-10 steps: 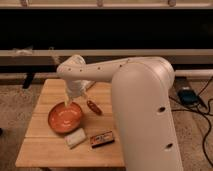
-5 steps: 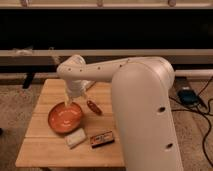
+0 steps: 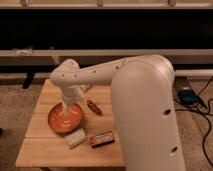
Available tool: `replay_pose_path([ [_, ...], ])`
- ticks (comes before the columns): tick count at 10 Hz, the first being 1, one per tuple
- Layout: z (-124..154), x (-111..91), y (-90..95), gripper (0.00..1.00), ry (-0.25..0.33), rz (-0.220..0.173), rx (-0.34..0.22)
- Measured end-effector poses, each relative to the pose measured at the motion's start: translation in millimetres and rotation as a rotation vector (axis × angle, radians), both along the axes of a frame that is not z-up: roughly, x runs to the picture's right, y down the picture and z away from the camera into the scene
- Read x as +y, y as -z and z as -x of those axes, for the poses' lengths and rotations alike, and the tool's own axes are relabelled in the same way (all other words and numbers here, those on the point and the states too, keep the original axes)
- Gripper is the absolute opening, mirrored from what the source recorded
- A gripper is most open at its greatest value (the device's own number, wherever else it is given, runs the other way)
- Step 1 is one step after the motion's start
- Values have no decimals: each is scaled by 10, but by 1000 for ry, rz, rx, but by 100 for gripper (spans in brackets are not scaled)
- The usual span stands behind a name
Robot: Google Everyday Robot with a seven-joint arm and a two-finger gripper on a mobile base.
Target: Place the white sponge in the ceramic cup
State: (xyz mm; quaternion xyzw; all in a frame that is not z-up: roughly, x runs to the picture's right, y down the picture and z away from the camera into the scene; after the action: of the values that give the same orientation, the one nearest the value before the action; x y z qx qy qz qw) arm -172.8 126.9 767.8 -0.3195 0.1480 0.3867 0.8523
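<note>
Keeps the pincer [image 3: 66, 107] low over the orange bowl [image 3: 52, 125], unmoved since a second ago; it is spread, not pinching. Leaves the white sponge [image 3: 75, 138] ungrasped on the counter [image 3: 45, 150] beside the dark box [image 3: 102, 139]. Cannot spot the ceramic cup.

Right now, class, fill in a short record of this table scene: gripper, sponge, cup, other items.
gripper: gripper low over the orange bowl, at the end of the white arm
sponge: white sponge lies on the wooden table, just in front of the bowl, not held
cup: ceramic cup not visible; possibly hidden behind the arm
other items: dark flat box beside the sponge; small reddish object beside the bowl
</note>
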Motion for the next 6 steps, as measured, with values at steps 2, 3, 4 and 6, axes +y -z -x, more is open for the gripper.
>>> replay_pose_path([
  [2,156,367,230,75,109,15,-51],
  [3,237,621,344,75,169,33,-77],
  [4,245,861,427,75,222,51,-91],
  [6,115,1176,521,75,263,74,-82],
])
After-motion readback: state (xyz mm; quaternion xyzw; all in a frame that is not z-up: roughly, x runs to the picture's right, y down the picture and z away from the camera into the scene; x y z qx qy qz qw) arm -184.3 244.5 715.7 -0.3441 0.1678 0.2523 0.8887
